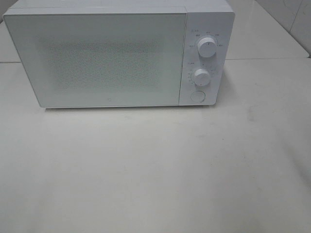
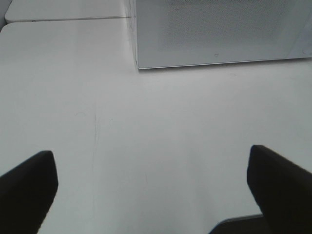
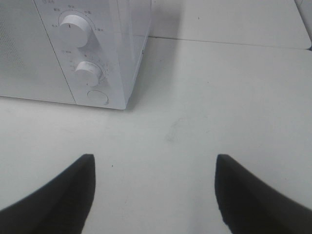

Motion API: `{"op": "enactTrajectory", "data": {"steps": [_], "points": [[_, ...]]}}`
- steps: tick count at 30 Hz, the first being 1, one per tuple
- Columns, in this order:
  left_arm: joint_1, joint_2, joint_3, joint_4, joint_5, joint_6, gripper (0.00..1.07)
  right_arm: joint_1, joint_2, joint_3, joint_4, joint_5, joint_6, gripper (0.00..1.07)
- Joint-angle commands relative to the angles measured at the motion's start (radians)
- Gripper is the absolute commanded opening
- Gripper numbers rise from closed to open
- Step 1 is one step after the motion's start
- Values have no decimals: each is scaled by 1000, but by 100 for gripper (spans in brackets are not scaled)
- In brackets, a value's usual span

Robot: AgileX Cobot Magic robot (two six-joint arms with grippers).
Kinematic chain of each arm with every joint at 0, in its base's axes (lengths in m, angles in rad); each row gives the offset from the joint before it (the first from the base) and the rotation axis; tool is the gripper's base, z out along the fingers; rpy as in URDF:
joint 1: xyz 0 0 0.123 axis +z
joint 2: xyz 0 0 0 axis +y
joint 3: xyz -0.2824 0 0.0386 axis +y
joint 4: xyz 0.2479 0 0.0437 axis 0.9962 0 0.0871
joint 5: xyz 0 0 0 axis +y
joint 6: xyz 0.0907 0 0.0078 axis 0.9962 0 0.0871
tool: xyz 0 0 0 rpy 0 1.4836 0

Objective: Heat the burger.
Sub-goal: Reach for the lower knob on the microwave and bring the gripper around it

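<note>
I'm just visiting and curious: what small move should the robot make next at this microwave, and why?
Probably move the right gripper toward the round button under the knobs, likely the door release. The microwave door is shut, no burger is in view, and the left gripper is open and empty too.

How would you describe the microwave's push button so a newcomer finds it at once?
Find the white microwave on the pale table; its control panel is right of the door. The button is the lowest circle, flat, unlike the two raised knobs above.
</note>
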Motion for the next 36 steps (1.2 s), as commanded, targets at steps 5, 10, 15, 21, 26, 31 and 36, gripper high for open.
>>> {"op": "enactTrajectory", "data": {"steps": [5, 10, 15, 21, 26, 31, 36], "points": [[1, -16, 3, -4, -14, -6, 98, -5, 131, 30, -3, -193, 47, 68], [1, -16, 3, -4, -14, -6, 98, -5, 204, 103, -2, -407, 57, 68], [1, -16, 3, -4, -14, -6, 98, -4, 263, 174, -2, -626, 54, 68], [1, -16, 3, -4, -14, -6, 98, 2, 336, 231, -2, -844, 48, 68], [1, -16, 3, -4, -14, -6, 98, 2, 412, 251, 30, -957, -11, 68], [1, -16, 3, -4, -14, -6, 98, 37, 474, 270, 187, -1038, -143, 68], [1, -16, 3, -4, -14, -6, 98, 141, 517, 283, 295, -1118, -281, 68]]}}
